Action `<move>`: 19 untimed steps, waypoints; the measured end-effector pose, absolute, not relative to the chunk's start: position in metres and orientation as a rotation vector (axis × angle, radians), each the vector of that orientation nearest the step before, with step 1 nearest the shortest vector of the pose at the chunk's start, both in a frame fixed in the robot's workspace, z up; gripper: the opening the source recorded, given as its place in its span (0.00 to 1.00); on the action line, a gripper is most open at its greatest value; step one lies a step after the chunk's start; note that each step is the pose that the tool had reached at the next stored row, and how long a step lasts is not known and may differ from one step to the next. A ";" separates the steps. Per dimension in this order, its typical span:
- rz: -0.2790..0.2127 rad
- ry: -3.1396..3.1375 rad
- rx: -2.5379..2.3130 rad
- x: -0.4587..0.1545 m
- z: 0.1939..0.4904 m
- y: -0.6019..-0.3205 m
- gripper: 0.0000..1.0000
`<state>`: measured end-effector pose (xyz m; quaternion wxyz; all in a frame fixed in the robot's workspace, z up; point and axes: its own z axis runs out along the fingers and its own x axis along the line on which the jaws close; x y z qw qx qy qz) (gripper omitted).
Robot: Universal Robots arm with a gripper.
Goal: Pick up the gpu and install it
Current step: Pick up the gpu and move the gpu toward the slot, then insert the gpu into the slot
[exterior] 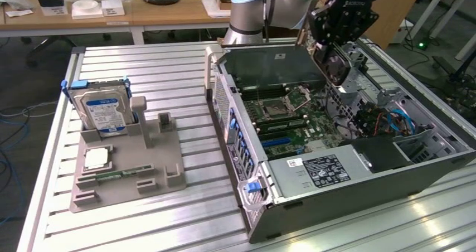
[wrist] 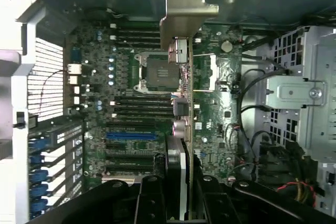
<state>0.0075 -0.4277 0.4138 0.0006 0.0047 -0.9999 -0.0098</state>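
Clearly the jaws are clamped on the gpu (exterior: 333,62), hanging it upright over the motherboard (exterior: 297,124) in the open computer case (exterior: 335,204), presumably to line it up with a slot.

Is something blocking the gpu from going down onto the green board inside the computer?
Nothing visible does. The claw holds the gpu above the open computer case, with bare motherboard beneath it. The black cables lie off to the side, by the metal drive cage.
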 end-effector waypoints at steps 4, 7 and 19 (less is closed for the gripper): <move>-0.031 -3.140 0.015 0.010 0.414 -0.428 0.28; -0.031 -3.140 0.015 0.010 0.414 -0.428 0.28; -0.031 -3.138 0.103 0.010 0.414 -0.428 0.28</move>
